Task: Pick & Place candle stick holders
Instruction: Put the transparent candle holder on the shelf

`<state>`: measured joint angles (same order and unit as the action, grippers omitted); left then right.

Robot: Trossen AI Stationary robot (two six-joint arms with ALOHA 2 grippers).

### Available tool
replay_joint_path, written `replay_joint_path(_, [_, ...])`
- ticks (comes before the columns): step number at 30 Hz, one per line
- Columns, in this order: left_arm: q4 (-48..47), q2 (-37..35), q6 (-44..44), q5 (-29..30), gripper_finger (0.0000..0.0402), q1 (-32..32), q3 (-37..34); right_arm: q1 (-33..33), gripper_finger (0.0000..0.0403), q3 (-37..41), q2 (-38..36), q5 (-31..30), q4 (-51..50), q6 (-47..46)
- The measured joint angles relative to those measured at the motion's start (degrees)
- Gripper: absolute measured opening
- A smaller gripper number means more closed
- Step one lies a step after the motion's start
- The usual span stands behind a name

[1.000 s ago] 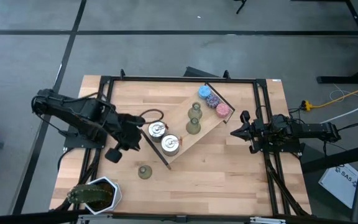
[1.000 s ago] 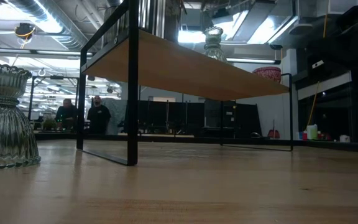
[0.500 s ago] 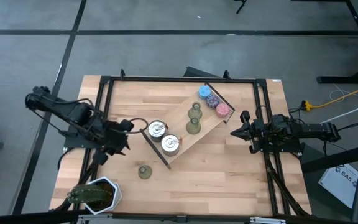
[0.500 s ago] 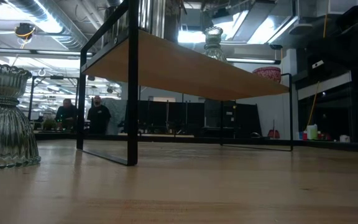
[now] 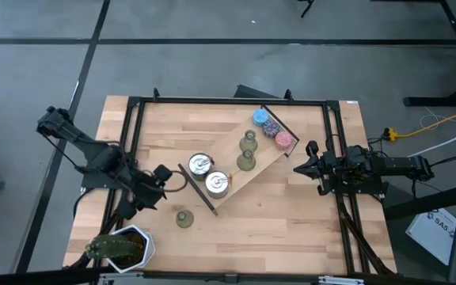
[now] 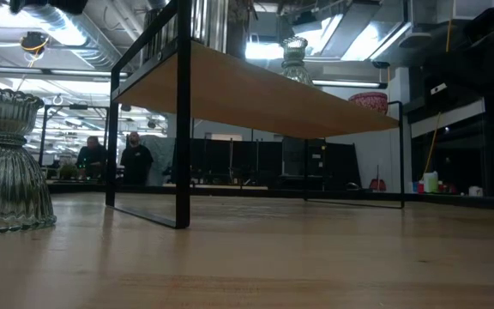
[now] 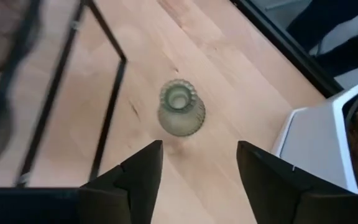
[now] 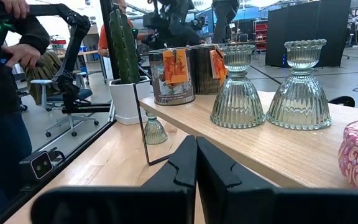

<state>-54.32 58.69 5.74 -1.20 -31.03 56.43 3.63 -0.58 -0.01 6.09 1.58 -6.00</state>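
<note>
One olive-green candle stick holder stands on its wide base on the wooden table, near the front left; it also shows in the left wrist view and the low view. Two more holders stand on the raised wooden shelf, and show in the right wrist view. My left gripper is open and empty, above the table, a little short of the lone holder. My right gripper is shut and empty at the table's right side.
Two silver tins stand on the shelf's left end, and glittery pucks on its far end. A cactus in a white pot stands at the near left corner. A black frame edges the table. People show in the room behind.
My left arm has drawn back from the shelf's left end, by the tins, toward the table's left and near edges. The holders, the tins and my right arm have kept still.
</note>
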Motion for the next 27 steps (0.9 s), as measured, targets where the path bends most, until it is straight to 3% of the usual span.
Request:
replay_joint_path(10, [7.7,-0.4,-0.3,0.0,0.0209,-4.7,-9.3,0.0,0.001,0.0,0.0,0.0,0.0,0.0])
replay_joint_path(27, [24.2,-0.7,-0.6,0.7,0.0219,-4.5,-18.3,0.0,0.001,0.0,0.0,0.0,0.0,0.0])
